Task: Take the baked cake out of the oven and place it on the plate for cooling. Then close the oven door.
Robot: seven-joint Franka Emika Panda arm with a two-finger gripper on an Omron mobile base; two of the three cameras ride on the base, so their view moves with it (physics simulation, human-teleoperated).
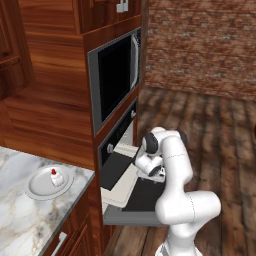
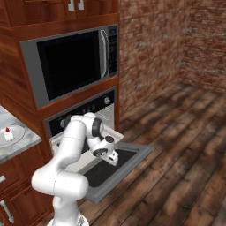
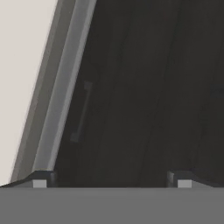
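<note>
Cake (image 1: 56, 177) sits on plate (image 1: 37, 187) (counter), well apart from released hand (image 2: 113, 160)

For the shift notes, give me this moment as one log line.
cake: on plate, counter | oven door: open, lying flat | gripper: open, empty, over door | left: close door

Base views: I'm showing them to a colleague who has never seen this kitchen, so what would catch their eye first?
Probably the white arm bent low, its open gripper empty over the dropped-open oven door. Next, the big black-windowed microwave built into the wood cabinet above the oven. Last, the tiny baked cake sitting on the plate on the marble counter, left of the oven.
</note>
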